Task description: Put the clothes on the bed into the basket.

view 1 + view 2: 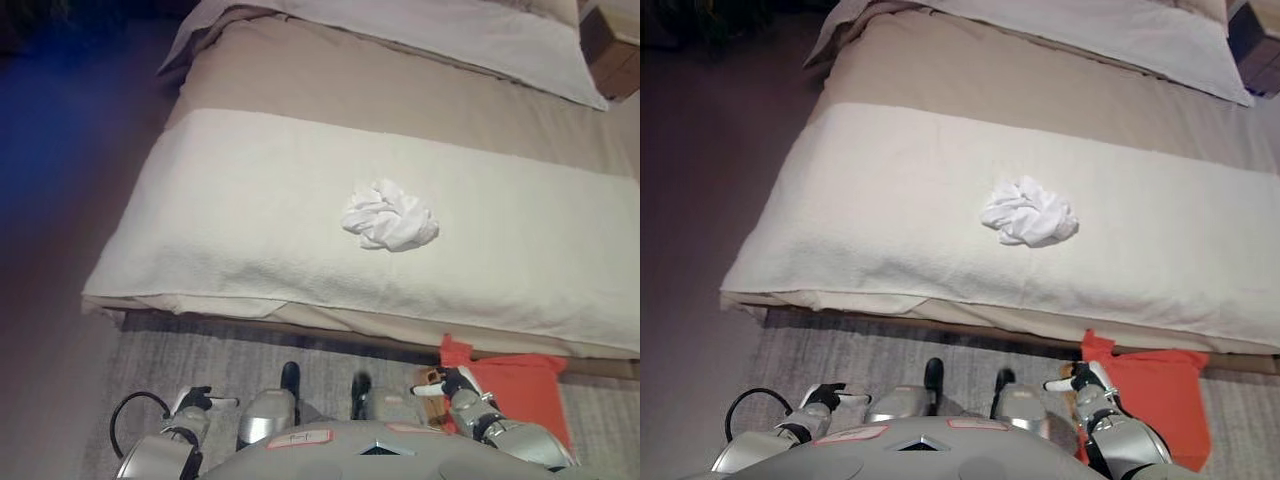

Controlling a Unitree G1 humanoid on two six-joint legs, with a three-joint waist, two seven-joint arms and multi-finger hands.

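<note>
A crumpled white garment [389, 216] lies alone in the middle of the cream blanket [230, 200] on the bed. An orange cloth basket [520, 390] stands on the floor against the bed's near edge, at the lower right. My right hand [457, 386] is at the basket's left rim, fingers open at its tan handle [428, 379]. The inside of the basket is hidden from here. My left hand [196, 401] hangs low at the lower left, fingers relaxed, holding nothing and well away from the garment.
A white pillow [470, 30] lies across the head of the bed. A brown bedside unit [612, 45] shows at the top right. A grey rug [190, 360] covers the floor by the bed, and bare floor [60, 200] runs along the bed's left side.
</note>
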